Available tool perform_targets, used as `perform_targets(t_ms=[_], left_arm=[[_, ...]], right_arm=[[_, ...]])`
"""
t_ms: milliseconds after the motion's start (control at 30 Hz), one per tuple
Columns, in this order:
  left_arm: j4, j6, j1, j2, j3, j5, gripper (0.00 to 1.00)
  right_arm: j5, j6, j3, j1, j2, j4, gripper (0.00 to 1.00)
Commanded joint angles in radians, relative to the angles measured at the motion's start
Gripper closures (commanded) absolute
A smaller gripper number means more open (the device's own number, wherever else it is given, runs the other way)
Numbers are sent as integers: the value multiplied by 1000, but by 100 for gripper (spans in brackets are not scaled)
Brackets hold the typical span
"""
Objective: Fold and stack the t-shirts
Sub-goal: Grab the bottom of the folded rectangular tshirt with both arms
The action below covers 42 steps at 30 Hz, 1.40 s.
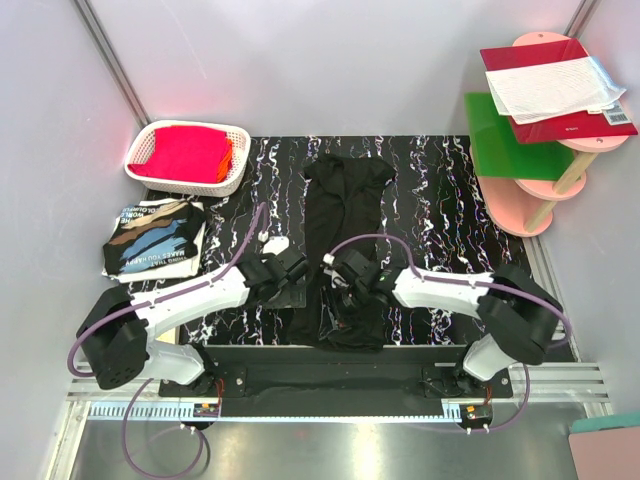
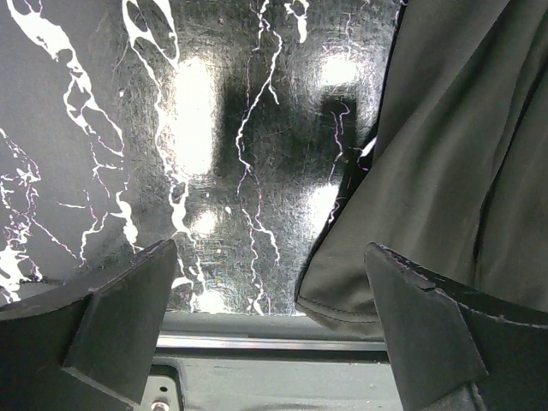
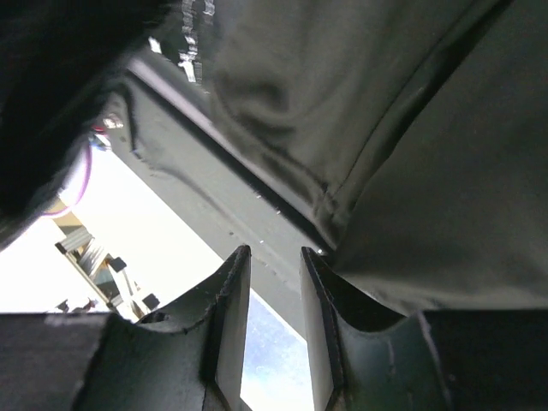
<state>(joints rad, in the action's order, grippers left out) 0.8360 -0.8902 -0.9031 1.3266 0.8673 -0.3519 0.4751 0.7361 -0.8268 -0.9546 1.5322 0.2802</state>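
Right gripper (image 3: 274, 253): jaws nearly together, with light showing through a slim gap and no cloth visible between them. The black cloth t-shirt (image 3: 385, 128) lies against the outside of one finger.

Left gripper (image 2: 270, 257): jaws spread wide and empty, with the shirt's hem just beside one finger.

The shirt lies mid-table on the black white-veined marbled tabletop (image 1: 440, 200), narrowed to a strip. Its long axis runs from the arm bases toward the far edge, broader end far, near end bunched.

Judged step: folding in hand, stacking already begun. The next move likely calls for both grippers to pinch the near hem and carry it toward the far end.

One folded black printed t-shirt (image 1: 155, 240) lies on a white one at the table's left.
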Motion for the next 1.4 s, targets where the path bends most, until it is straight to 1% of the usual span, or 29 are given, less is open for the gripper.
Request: perform_targets(t_ms=[0, 200, 500, 600, 633, 700, 733, 833, 933, 967, 1000, 1033, 1067, 1200, 1367], left_arm=[[-23, 8, 16, -32, -19, -9, 3], [-21, 11, 33, -52, -42, -12, 3], [-20, 11, 40, -52, -47, -13, 3], [-21, 8, 40, -52, -48, -15, 3], [-21, 8, 40, -53, -48, -15, 3], [-20, 10, 40, -47, -48, -15, 3], [-21, 10, 40, -44, -47, -15, 3], [-20, 11, 40, -41, -45, -12, 3], [-21, 13, 40, -40, -45, -13, 3], [-20, 14, 40, -41, -45, -15, 4], [-18, 16, 40, -43, -45, -15, 4], [-20, 16, 40, -43, -47, -16, 4], [-18, 16, 41, -44, -47, -18, 4], [-15, 10, 43, -49, -56, -19, 4], [-20, 8, 44, -33, -59, -18, 4]], right_arm=[[10, 23, -8, -24, 57, -67, 62], [-69, 32, -23, -24, 86, -4, 62], [-124, 16, -46, -26, 105, 33, 60], [-142, 2, -58, -26, 111, 56, 53], [-145, 0, -60, -26, 117, 57, 45], [-144, -12, -69, -32, 124, 59, 38], [-148, -14, -72, -33, 137, 59, 36], [-150, -17, -84, -45, 169, 57, 38], [-150, -23, -101, -56, 209, 59, 48], [-148, -30, -110, -59, 218, 57, 66], [-142, -30, -115, -61, 226, 57, 78], [-142, -30, -118, -62, 233, 59, 87], [-142, -32, -124, -62, 232, 57, 100], [-148, -37, -135, -70, 197, 60, 100], [-151, -53, -149, -73, 105, 60, 100]])
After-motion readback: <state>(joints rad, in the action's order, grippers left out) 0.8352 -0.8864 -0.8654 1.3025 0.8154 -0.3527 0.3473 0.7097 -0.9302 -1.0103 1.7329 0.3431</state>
